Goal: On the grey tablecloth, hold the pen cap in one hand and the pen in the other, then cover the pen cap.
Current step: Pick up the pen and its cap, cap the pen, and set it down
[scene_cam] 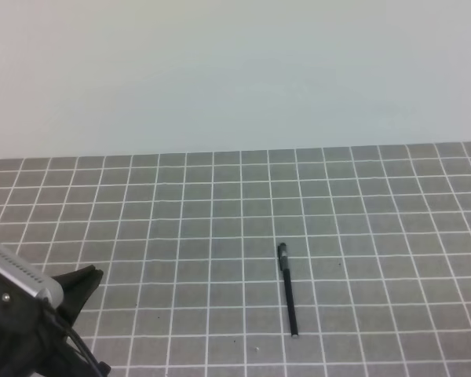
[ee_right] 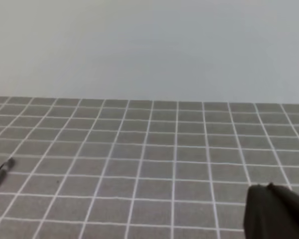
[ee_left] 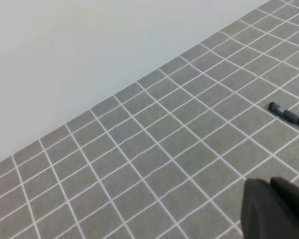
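The grey tablecloth [scene_cam: 220, 236] has a grid of thin white lines making small squares, the pen [scene_cam: 287, 289] on it is black with a tiny silvery tip, the wall behind is plain pale grey-white, and the left pincer [scene_cam: 82, 284] is black.

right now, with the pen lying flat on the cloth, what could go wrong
1. The pen is thin and lies flat on the grey tablecloth, so fingers could slip off or roll it.
2. Its cap already seems to be on, so there may be no separate cap to grab.
3. The left gripper is shut and well off to the side; it must open before any grasp.
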Controlling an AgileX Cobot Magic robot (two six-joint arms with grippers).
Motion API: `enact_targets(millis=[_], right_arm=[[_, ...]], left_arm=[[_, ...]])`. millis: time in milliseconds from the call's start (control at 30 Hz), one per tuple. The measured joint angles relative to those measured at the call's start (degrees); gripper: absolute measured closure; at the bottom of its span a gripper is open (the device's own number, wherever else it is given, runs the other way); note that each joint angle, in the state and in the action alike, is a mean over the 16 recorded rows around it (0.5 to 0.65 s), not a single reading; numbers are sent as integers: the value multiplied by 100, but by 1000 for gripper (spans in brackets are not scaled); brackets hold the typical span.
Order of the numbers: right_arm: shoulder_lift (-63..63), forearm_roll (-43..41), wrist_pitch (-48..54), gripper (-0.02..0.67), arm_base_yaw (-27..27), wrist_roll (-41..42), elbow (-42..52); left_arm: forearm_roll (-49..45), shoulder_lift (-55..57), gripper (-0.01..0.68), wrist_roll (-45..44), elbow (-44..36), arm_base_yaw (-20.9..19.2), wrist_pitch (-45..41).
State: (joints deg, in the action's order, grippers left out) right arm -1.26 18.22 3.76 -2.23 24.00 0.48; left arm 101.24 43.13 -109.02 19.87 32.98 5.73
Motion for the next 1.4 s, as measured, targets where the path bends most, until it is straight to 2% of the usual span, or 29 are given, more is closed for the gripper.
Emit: enact_targets(millis=[167,267,567,1400], right_arm=[[-41,-1220,418,649,5,-1301,86],[-43,-1600,691,649,6,-1709,118],[-44,-1656,1374,649,4,-1667,147],[-25,-1655,1393,649,5,-1660,134]], left_arm=[[-82,0,672,-2,0,0,8],[-82,0,672,0,0,0,7],[-82,0,673,3,0,0,2],[-82,-56,674,2,-7,0,0]])
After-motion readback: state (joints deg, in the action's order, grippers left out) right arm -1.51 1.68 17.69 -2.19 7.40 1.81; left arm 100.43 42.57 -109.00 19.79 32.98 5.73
